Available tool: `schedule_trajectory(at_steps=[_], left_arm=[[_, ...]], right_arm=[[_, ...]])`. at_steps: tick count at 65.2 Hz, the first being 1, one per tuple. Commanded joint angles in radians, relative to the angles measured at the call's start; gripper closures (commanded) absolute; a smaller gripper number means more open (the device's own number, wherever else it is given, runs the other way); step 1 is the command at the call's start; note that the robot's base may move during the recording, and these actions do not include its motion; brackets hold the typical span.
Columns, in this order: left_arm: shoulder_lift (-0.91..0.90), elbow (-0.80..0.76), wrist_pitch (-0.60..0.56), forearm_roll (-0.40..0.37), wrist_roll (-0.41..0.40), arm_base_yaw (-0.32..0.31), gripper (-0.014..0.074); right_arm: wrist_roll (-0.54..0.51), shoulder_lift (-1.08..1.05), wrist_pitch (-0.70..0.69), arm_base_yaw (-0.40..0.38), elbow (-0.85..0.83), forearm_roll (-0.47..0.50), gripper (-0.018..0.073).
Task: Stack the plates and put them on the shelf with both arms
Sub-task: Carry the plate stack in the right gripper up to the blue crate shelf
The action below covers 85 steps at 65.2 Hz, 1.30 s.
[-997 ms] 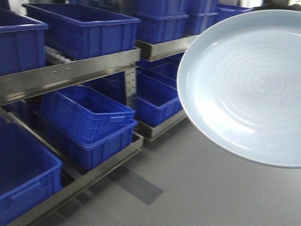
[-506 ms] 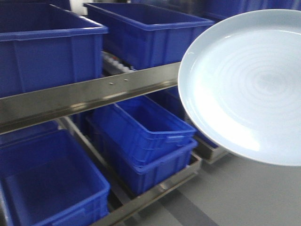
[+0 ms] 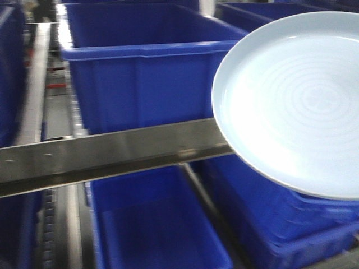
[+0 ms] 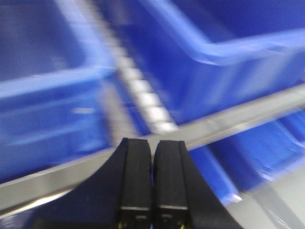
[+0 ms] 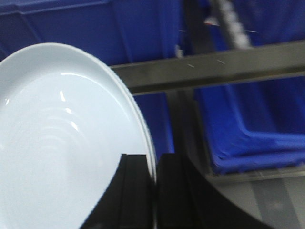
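A large pale blue plate (image 3: pixel 291 101) hangs tilted at the right of the front view, in front of the shelf. In the right wrist view the same plate (image 5: pixel 57 143) fills the left half. Its rim runs down between the two black fingers of my right gripper (image 5: pixel 153 162), which is shut on it. Whether a second plate lies against it I cannot tell. My left gripper (image 4: pixel 152 143) is shut with nothing between its fingers, and it points at the shelf's metal rail (image 4: pixel 228 119). Neither gripper shows in the front view.
A steel shelf rail (image 3: pixel 112 154) crosses the front view, with a deep blue bin (image 3: pixel 146 73) above it and another bin (image 3: pixel 157 224) below. Stacked blue bins (image 5: pixel 248 124) sit under the rail (image 5: pixel 214 69) in the right wrist view. Blurred blue bins (image 4: pixel 228 57) fill the left wrist view.
The shelf and bins have grown larger and slid rightward in the front view, and the grey floor has dropped out of sight. The plate keeps its place in the frame.
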Motion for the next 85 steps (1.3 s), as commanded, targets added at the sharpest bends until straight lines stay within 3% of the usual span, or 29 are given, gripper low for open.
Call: schedule_trajectory(at_steps=[1,85], left_arm=[[-0.003,-0.029,-0.08,0.0,-0.007,0.0,0.0512],[-0.003,-0.029,-0.08,0.0,-0.007,0.0,0.0512]], right_arm=[[-0.003,-0.001,-0.095,-0.004,-0.032,-0.002,0.051],[-0.003,-0.001,-0.095,-0.004,-0.032,-0.002,0.051]])
